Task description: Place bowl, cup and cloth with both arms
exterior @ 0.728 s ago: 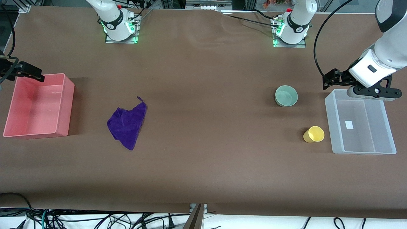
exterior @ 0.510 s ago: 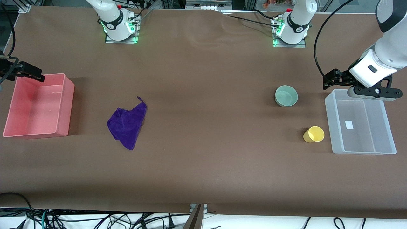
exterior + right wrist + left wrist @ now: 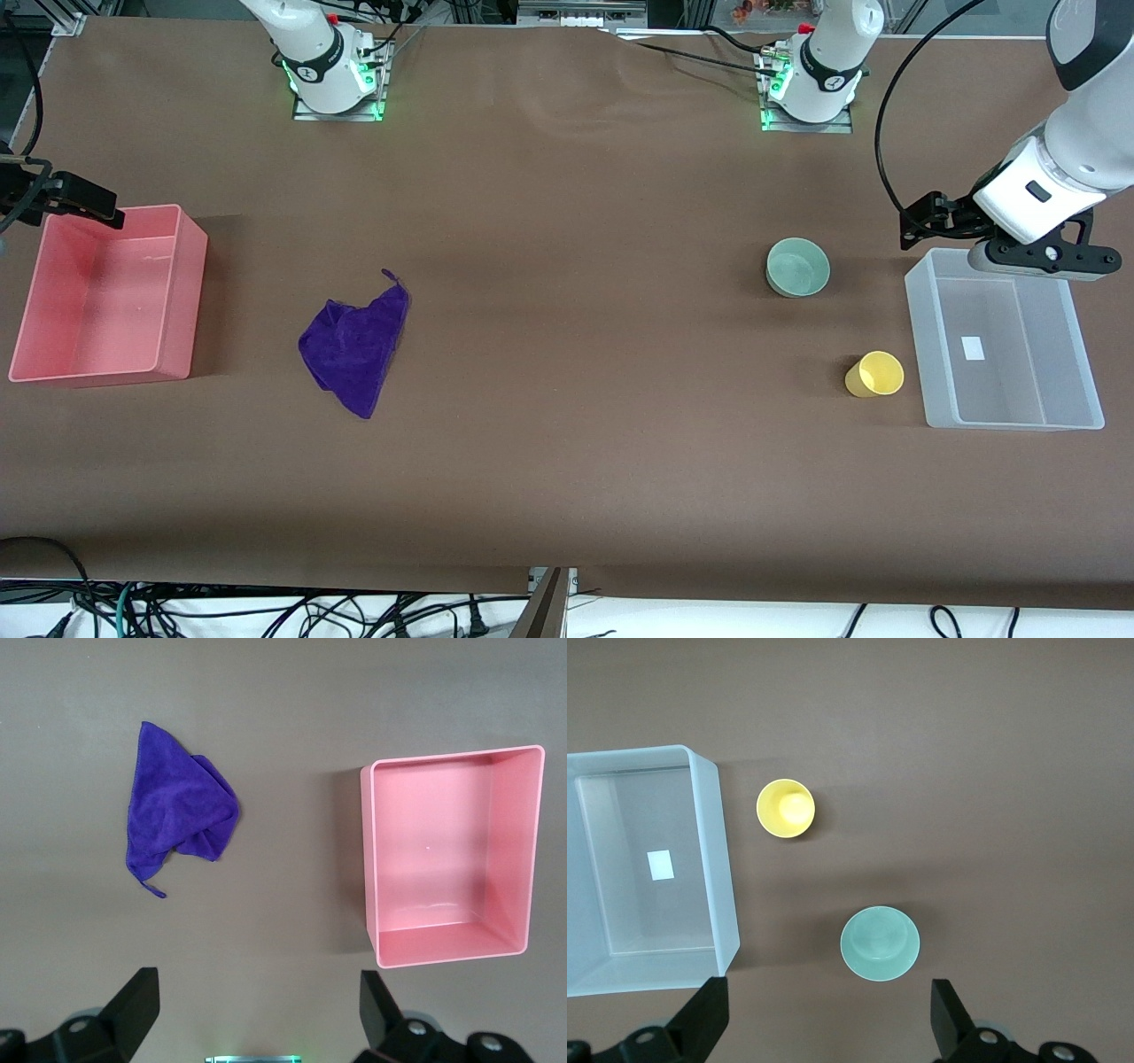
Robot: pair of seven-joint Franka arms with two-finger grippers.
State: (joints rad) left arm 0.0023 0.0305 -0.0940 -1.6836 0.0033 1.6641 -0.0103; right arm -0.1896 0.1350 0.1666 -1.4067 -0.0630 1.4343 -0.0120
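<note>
The pale green bowl [image 3: 798,267] stands upright on the brown table, toward the left arm's end. The yellow cup [image 3: 875,374] stands nearer the front camera than the bowl, close beside the clear bin. The purple cloth [image 3: 356,345] lies crumpled toward the right arm's end. My left gripper [image 3: 1041,259] hangs high over the clear bin's edge, open and empty. The left wrist view shows it [image 3: 828,1017] with the bowl [image 3: 880,943] and cup [image 3: 786,808] below. My right gripper [image 3: 257,1003] is open and empty, high up. Its wrist view shows the cloth [image 3: 177,811].
A clear plastic bin [image 3: 937,381] stands at the left arm's end of the table. A pink bin [image 3: 182,292] stands at the right arm's end, also in the right wrist view [image 3: 372,859]. Both hold nothing. The right hand [image 3: 62,197] shows over the pink bin's corner.
</note>
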